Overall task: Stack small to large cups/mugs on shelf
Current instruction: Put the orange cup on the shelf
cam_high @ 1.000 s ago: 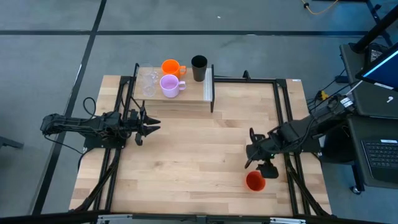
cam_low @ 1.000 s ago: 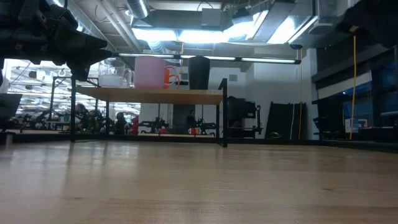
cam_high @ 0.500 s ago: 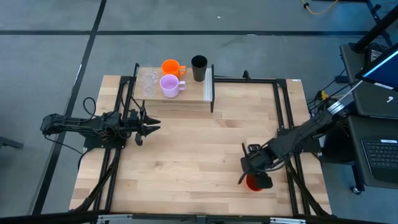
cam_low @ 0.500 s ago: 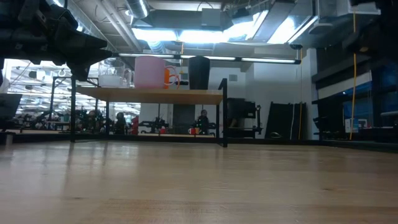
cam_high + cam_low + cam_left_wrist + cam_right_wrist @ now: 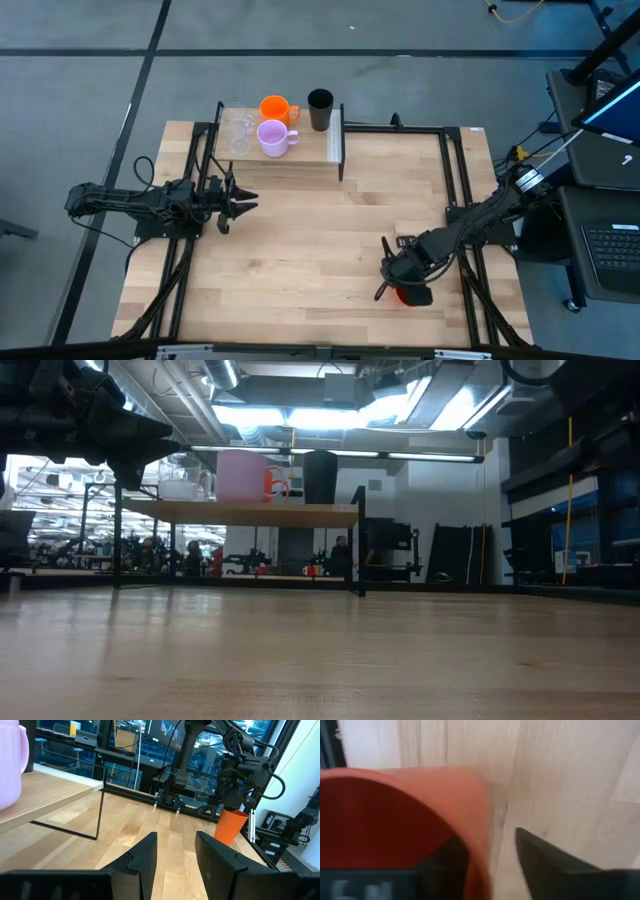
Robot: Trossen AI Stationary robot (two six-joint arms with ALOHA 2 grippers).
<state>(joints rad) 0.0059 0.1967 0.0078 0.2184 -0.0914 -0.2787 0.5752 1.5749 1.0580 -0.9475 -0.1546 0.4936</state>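
Right gripper (image 5: 397,283) has descended onto the red-orange handleless cup (image 5: 405,294) — fingers apart, straddling its rim, near the tabletop's (image 5: 300,250) right edge. Left gripper (image 5: 243,201) waits, fingers parted.

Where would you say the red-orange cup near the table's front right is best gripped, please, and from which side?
By its rim, from above. The red-orange cup stands upright, mouth open and with no handle. The right gripper is already over it, one finger inside the wall and one outside, so pinching the wall looks simplest.
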